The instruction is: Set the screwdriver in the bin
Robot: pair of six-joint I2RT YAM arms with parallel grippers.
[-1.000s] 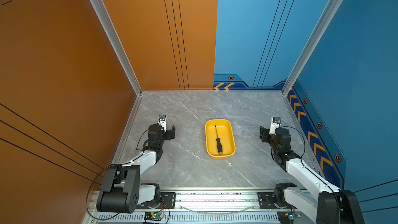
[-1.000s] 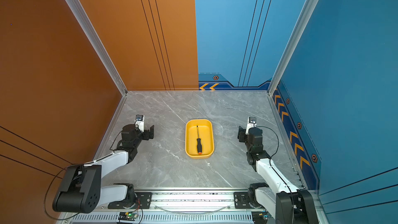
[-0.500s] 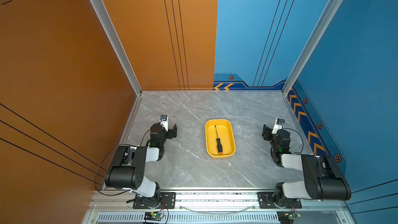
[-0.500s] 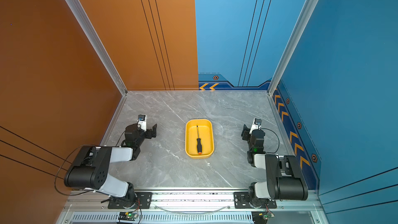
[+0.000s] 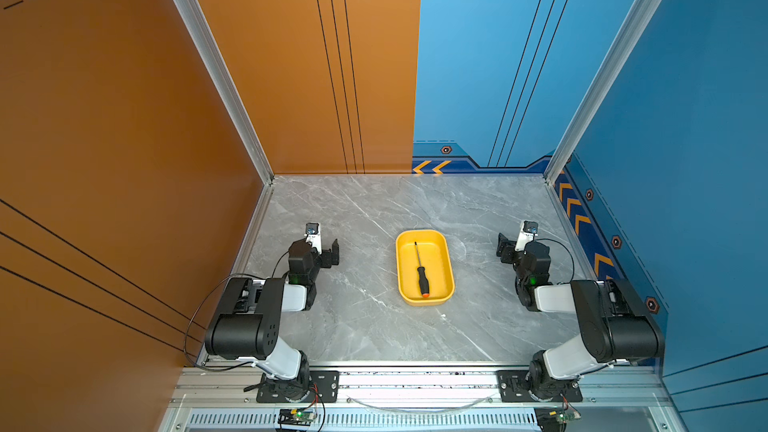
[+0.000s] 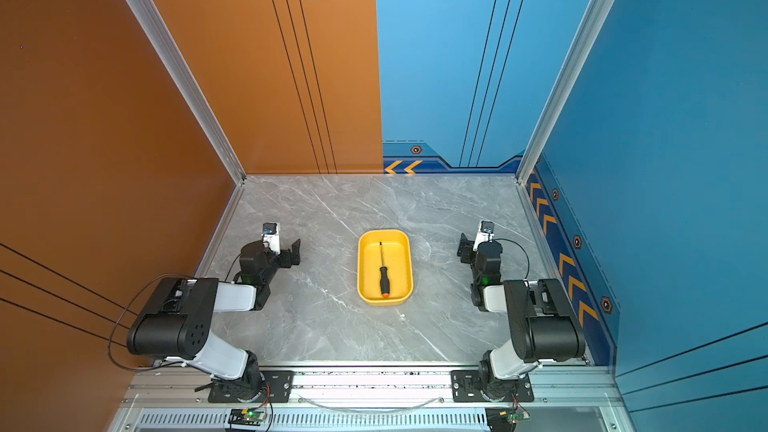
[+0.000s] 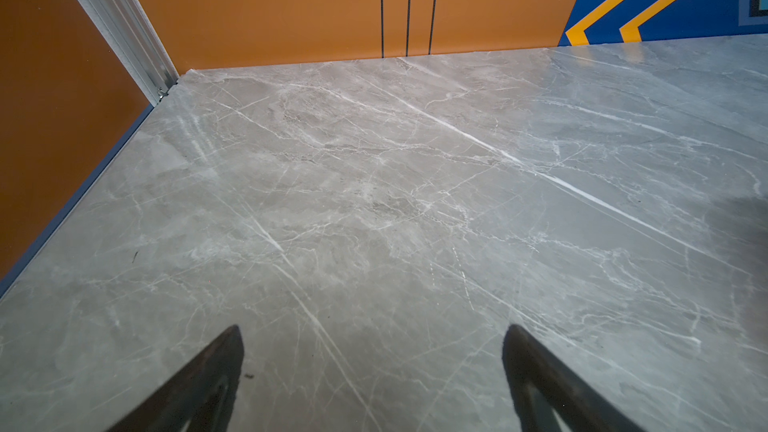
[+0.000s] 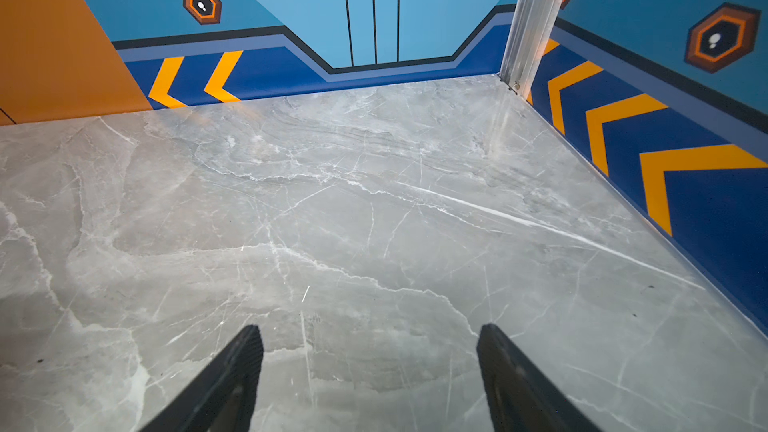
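The grey marble surface (image 5: pixel 353 326) carries everything here, and in the middle of it sits the yellow bin (image 5: pixel 400 268). The left hand (image 7: pixel 374 328) is parked well apart from the bin on one side, jaws spread wide with nothing between them. The right hand (image 8: pixel 370 328) mirrors it on the bin's other side, jaws likewise apart and empty. Neither needs a grip, I'd say, because the screwdriver (image 5: pixel 420 270) lies flat inside the bin, along its length, orange cap by the nearer end wall. The job looks done, with both arms folded clear.
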